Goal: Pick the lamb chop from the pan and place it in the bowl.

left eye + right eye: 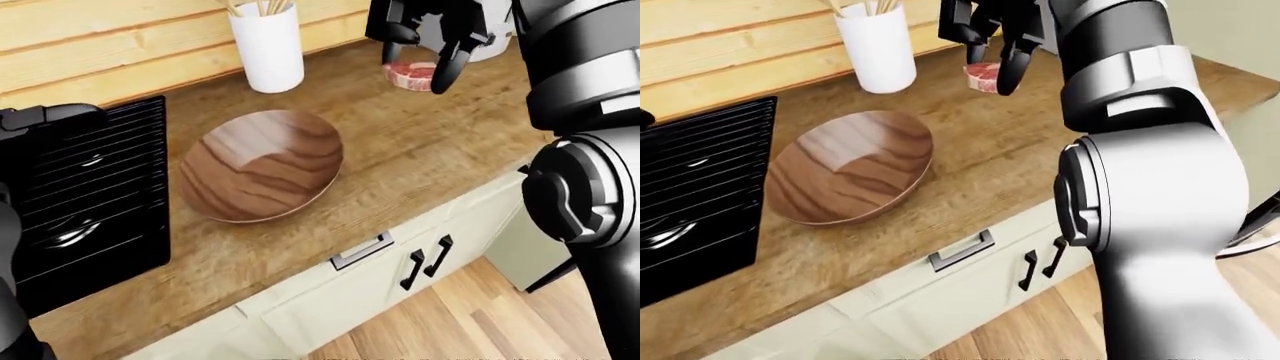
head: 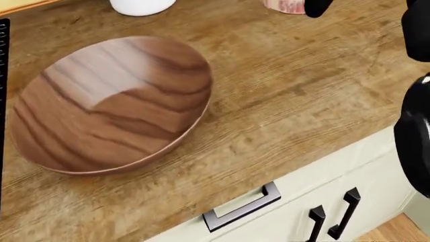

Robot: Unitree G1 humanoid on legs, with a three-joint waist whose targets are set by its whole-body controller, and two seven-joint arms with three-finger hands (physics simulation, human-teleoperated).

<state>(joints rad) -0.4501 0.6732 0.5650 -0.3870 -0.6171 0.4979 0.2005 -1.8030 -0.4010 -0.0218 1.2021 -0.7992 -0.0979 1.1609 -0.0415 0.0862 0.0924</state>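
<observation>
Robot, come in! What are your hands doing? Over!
Right hand shut on lamb chop, above counter. Left hand partly visible. Bowl empty, path clear.

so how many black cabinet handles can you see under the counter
3. In the left-eye view, one horizontal drawer pull sits just under the counter edge, and two vertical door handles, and, stand side by side to its right. The robot's arm may hide more further right.
</observation>
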